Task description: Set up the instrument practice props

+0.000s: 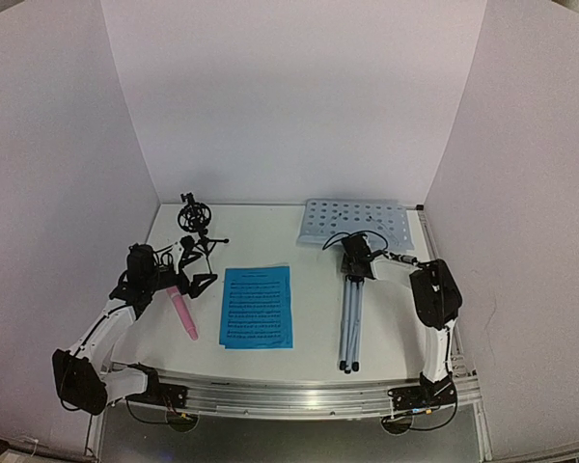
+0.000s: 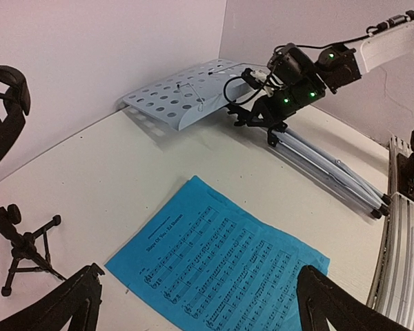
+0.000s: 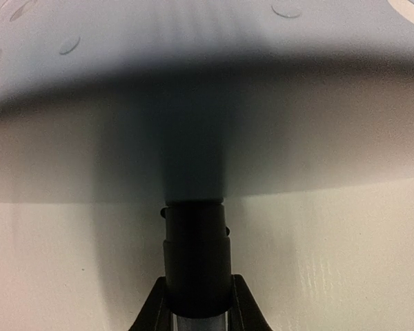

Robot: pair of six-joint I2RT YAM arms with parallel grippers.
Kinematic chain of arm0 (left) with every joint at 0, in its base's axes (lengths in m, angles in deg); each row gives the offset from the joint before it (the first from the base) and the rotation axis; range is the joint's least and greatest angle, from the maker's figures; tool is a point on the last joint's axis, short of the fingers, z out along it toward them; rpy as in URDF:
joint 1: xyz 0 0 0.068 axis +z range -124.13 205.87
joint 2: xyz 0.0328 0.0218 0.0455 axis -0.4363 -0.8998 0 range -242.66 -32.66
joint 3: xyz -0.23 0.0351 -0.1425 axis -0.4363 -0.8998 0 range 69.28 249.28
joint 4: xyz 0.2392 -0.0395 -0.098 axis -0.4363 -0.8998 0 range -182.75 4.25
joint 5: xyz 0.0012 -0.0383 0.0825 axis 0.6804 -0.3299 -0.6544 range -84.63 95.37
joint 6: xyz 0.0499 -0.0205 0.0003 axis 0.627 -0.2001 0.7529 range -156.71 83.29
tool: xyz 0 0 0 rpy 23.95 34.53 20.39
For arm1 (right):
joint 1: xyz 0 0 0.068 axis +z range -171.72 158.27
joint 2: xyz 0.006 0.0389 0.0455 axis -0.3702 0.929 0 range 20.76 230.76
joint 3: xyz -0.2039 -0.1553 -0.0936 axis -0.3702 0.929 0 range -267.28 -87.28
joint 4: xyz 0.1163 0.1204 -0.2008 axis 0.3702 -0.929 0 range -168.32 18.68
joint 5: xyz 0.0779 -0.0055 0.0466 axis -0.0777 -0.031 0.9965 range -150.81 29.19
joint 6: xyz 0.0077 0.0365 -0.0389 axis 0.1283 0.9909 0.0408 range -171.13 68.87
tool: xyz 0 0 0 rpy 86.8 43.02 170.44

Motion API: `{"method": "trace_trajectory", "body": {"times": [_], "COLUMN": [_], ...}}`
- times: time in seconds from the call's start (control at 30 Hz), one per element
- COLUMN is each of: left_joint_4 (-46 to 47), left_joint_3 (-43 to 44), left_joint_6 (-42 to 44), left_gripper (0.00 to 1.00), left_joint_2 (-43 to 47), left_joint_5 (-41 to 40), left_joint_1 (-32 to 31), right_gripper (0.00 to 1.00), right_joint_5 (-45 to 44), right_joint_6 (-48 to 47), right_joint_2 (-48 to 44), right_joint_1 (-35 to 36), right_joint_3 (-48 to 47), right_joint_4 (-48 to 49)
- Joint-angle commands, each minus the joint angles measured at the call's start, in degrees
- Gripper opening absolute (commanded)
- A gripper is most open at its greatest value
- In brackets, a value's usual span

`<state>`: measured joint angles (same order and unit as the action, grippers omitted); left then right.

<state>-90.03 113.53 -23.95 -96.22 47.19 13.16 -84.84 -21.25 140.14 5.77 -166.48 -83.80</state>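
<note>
The pale blue perforated music stand (image 1: 355, 224) lies flat at the back right of the table, its silver tripod legs (image 1: 350, 323) folded and pointing toward me. My right gripper (image 1: 356, 260) is shut on the stand's pole just below the plate. In the right wrist view its fingers (image 3: 150, 312) clasp the black collar (image 3: 195, 255) under the plate (image 3: 193, 62). The blue music sheets (image 1: 258, 307) lie mid-table. A pink microphone (image 1: 183, 312) lies to their left. My left gripper (image 2: 200, 314) hovers open left of the sheets (image 2: 221, 269), next to the black tripod mic holder (image 1: 195, 227).
White walls enclose the table on three sides. A metal rail (image 1: 289, 391) runs along the near edge between the arm bases. The mic holder (image 2: 21, 241) stands just behind my left gripper's fingers (image 2: 76, 303).
</note>
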Motion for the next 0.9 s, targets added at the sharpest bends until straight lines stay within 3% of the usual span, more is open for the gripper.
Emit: {"method": "trace_trajectory", "body": {"times": [0.0, 0.23, 0.43, 0.7, 0.87], "left_joint_4": [4.02, 2.64, 2.12, 9.04, 17.37], "left_joint_3": [3.42, 5.06, 9.13, 20.40, 27.46], "left_joint_6": [-3.08, -2.03, -3.69, -11.93, -15.69], "left_gripper": [0.98, 0.96, 0.95, 0.94, 0.93], "left_joint_2": [-1.11, -3.41, -7.08, -19.72, -31.82], "left_joint_5": [0.68, -1.28, -5.59, -12.90, -12.76], "left_joint_1": [-0.34, -3.30, -10.29, -21.21, -26.33], "right_gripper": [0.00, 0.00, 0.00, 0.00, 0.00], "right_joint_5": [-4.37, -5.34, -6.45, -4.55, -2.89], "right_joint_6": [-3.72, -7.97, -14.07, -20.13, -21.55], "right_joint_2": [-12.96, -17.66, -20.48, -21.55, -20.18], "right_joint_1": [0.36, 0.84, 2.42, 4.54, 4.93], "right_joint_3": [0.99, 3.99, 2.44, 0.30, -1.18], "right_joint_4": [20.83, 34.69, 44.96, 61.85, 70.91]}}
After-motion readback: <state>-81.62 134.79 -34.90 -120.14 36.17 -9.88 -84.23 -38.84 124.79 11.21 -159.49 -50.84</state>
